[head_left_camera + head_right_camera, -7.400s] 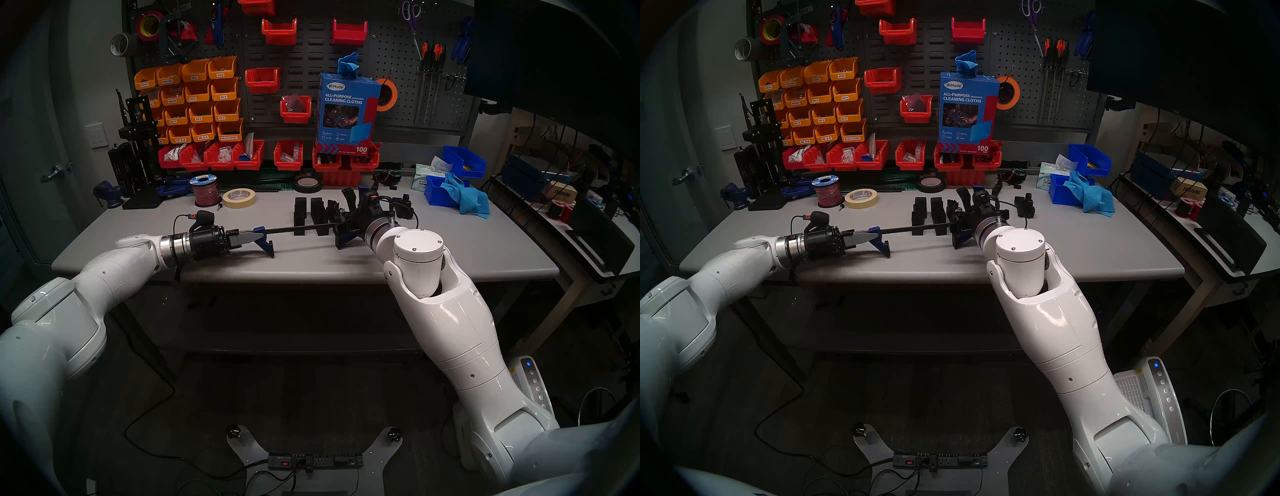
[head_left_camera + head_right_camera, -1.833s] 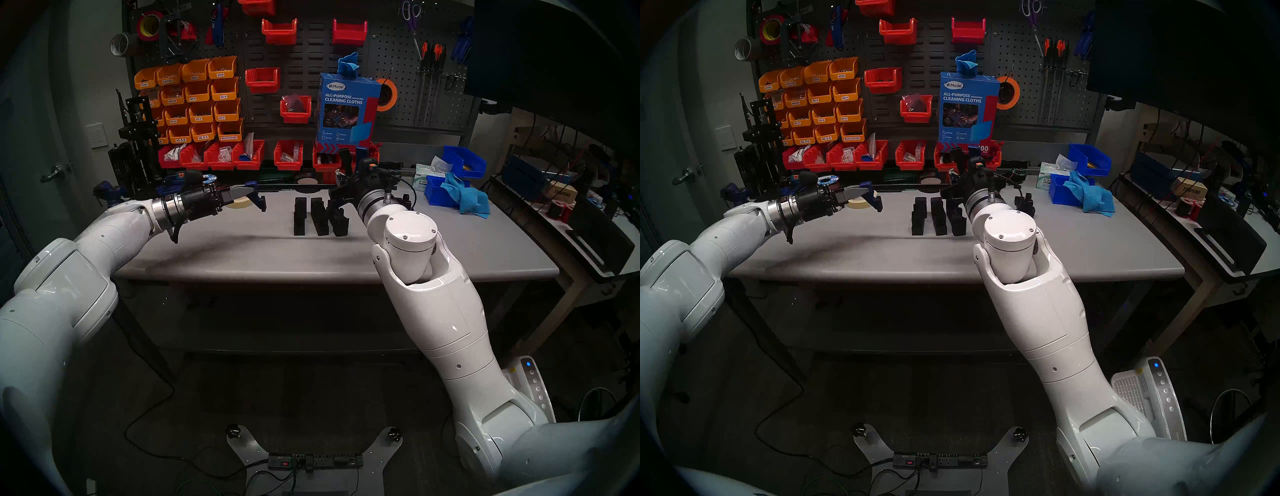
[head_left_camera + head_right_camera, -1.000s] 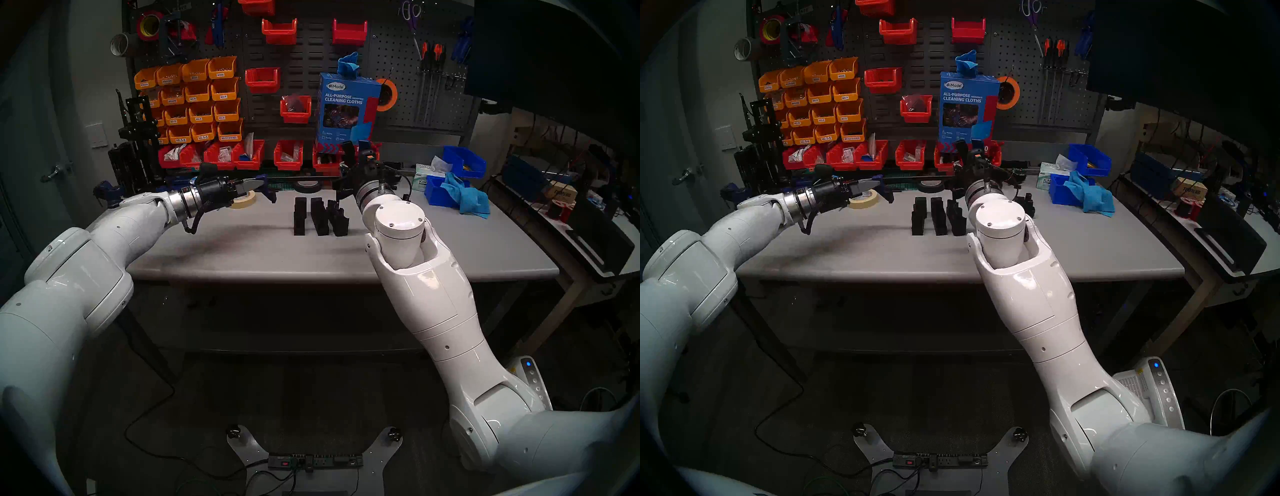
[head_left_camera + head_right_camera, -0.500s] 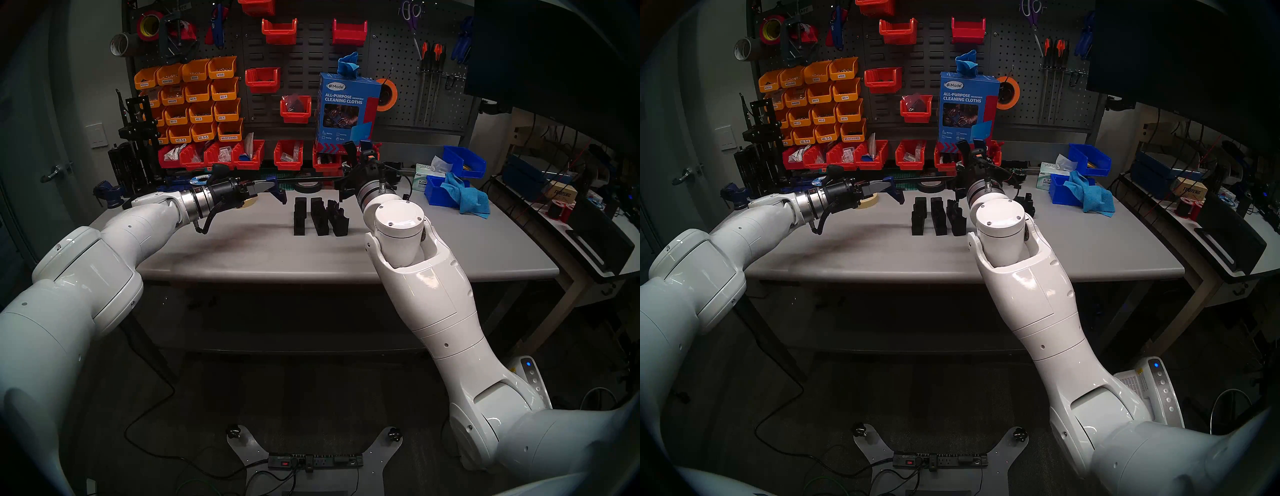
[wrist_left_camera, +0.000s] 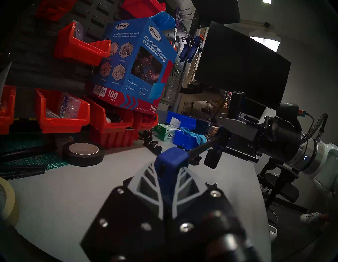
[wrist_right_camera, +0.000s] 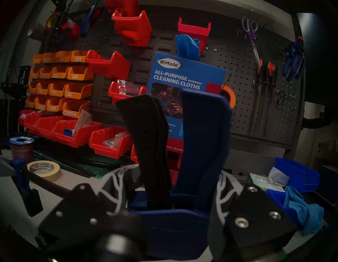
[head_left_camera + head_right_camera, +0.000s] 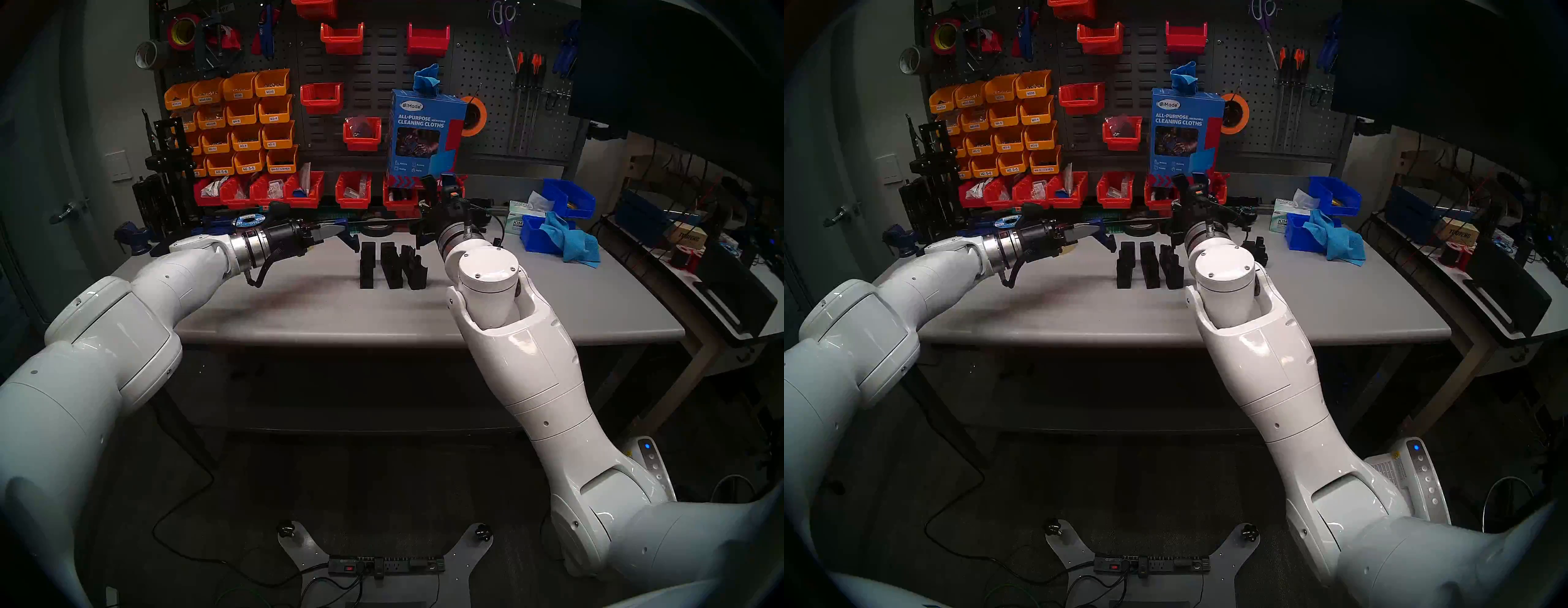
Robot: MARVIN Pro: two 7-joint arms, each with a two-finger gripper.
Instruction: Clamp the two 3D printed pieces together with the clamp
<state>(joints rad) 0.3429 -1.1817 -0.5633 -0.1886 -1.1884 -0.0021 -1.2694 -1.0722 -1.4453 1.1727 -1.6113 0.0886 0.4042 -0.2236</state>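
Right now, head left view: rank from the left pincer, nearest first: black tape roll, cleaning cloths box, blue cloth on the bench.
1. Black tape roll, just right of the left pincer, bench rear.
2. Cleaning cloths box, up by the pegboard.
3. Blue cloth, far right.

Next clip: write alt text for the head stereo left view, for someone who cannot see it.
Two white robot arms hold a bar clamp level above a grey workbench: the left claw grips its blue end jaw, the right claw its trigger handle. Below the bar, black 3D printed pieces stand in a row; bins and tools fill the pegboard behind.
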